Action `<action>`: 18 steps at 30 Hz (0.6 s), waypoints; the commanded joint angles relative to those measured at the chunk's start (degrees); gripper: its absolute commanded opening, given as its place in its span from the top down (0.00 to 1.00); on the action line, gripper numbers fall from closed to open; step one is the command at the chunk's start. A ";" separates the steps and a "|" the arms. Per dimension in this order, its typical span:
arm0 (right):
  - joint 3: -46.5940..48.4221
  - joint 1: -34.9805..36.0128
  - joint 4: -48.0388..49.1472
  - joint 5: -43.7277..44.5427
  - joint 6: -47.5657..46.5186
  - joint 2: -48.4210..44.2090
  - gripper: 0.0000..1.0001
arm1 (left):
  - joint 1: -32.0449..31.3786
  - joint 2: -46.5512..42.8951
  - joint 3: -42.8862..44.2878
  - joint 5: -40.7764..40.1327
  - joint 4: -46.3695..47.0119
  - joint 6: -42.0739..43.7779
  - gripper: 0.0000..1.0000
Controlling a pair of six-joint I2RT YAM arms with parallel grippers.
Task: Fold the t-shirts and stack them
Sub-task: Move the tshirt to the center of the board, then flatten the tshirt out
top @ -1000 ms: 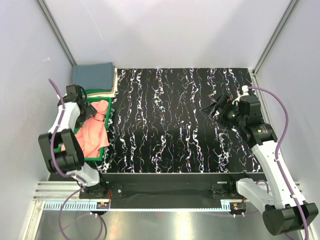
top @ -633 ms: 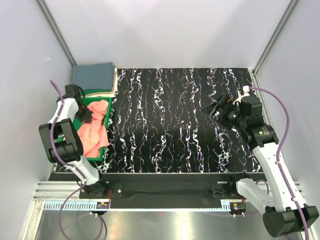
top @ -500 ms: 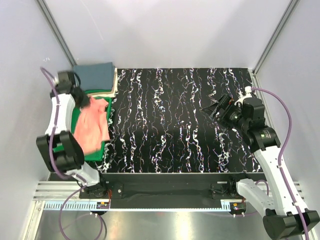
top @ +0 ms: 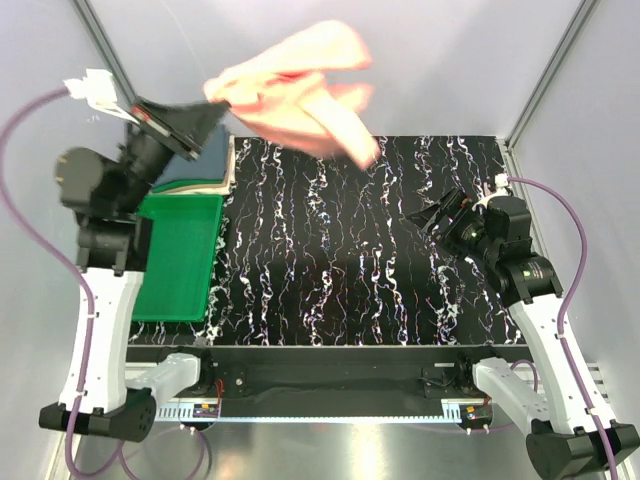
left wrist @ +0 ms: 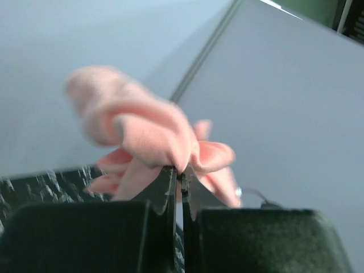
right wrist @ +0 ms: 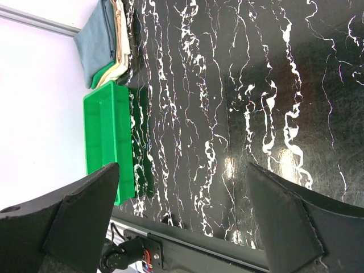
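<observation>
The salmon-pink t-shirt (top: 300, 95) hangs bunched and blurred in the air above the table's back left. My left gripper (top: 212, 100) is raised high and shut on one edge of it. In the left wrist view the closed fingertips pinch a pink fold (left wrist: 153, 133) at my left gripper (left wrist: 181, 173). The slate blue-grey t-shirt (right wrist: 96, 40) lies folded at the back left corner, partly hidden behind the left gripper (top: 218, 152) in the top view. My right gripper (top: 437, 215) hovers open over the table's right side, jaws wide with nothing between them (right wrist: 183, 166).
A green plastic tray (top: 180, 255) stands at the table's left edge with nothing in it (right wrist: 105, 131). A cream cloth (right wrist: 119, 34) lies folded under the blue-grey shirt. The black marbled tabletop (top: 350, 250) fills the middle. Grey walls close in the left, back and right.
The left gripper shut on the pink shirt in the tray, then swung it up and rightward, high above the table. The tray is left bare. The right arm hardly moved.
</observation>
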 commanded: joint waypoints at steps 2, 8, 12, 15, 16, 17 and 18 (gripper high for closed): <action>-0.13 -0.15 0.82 3.27 1.86 -1.14 0.02 | -4.82 2.55 -22.78 1.71 6.26 -5.13 0.86; -6.79 -0.15 1.43 2.66 6.26 -2.19 0.05 | -10.89 18.71 -40.03 3.90 2.25 -1.53 0.57; -11.37 -0.15 1.52 4.06 8.54 -1.67 0.06 | -16.50 21.99 -40.31 -2.41 -4.97 5.93 0.51; -13.31 -0.24 1.43 8.45 9.60 0.95 0.07 | -21.68 19.71 -37.24 -8.92 -11.21 11.91 0.43; -13.49 -0.15 1.43 10.38 10.12 1.93 0.08 | -23.01 19.35 -36.45 -9.02 -11.57 12.71 0.39; -13.84 -0.15 1.43 11.27 10.56 2.90 0.09 | -24.33 19.00 -36.26 -9.45 -12.62 13.24 0.37; -13.93 -0.15 1.43 11.97 11.79 4.91 0.09 | -26.61 18.64 -36.00 -9.89 -13.41 13.76 0.36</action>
